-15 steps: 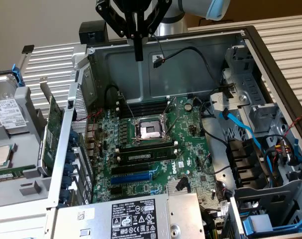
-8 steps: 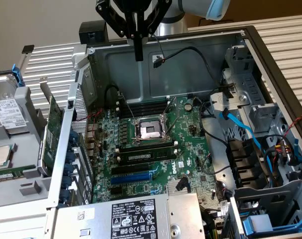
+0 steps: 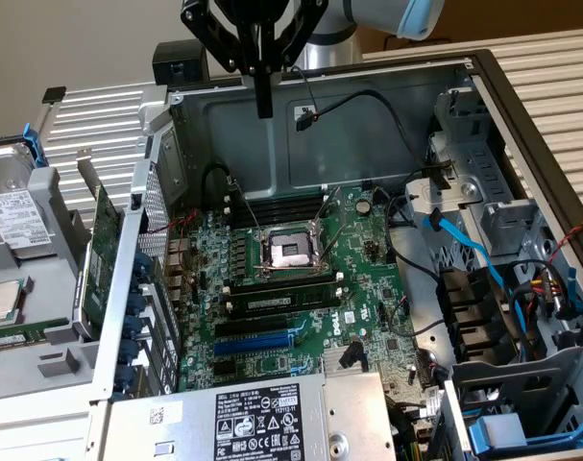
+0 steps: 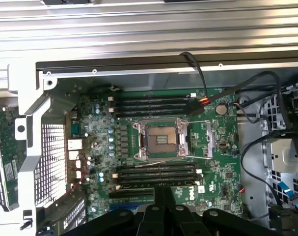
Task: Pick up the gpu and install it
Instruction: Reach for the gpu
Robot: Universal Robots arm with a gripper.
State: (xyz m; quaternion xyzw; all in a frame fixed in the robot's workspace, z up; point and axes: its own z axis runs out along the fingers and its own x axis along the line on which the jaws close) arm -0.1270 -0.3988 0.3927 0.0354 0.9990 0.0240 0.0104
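The open case (image 3: 368, 144) lies on its side with its top face uncovered, so the room above the motherboard (image 3: 368, 288) is free. Its walls rise along the far edge and on both sides. Drive cages and loose black wires crowd the exterior view's right. The gripper (image 3: 263, 108) hangs high over the far wall, above the memory end of the board, with its dark fingers pressed together and nothing between them. In the wrist view the joined fingertips (image 4: 161, 196) sit over the board's slot area. The gpu (image 3: 103, 254) stands on edge outside the case at the exterior view's left, just beside the perforated rear panel (image 3: 155, 206). It is well apart from the gripper. The case rests on a pale ribbed surface (image 3: 99, 115) that extends past it on both sides. On the board there is one processor socket (image 3: 289, 252) with its metal frame, and one blue expansion slot (image 3: 257, 343) just beside a black one. Dark memory rows lie on either side of the socket, packed too close to count surely. One labelled power supply (image 3: 272, 413) fills the near edge, and one blue cable (image 3: 473, 252) runs along the drive cages.
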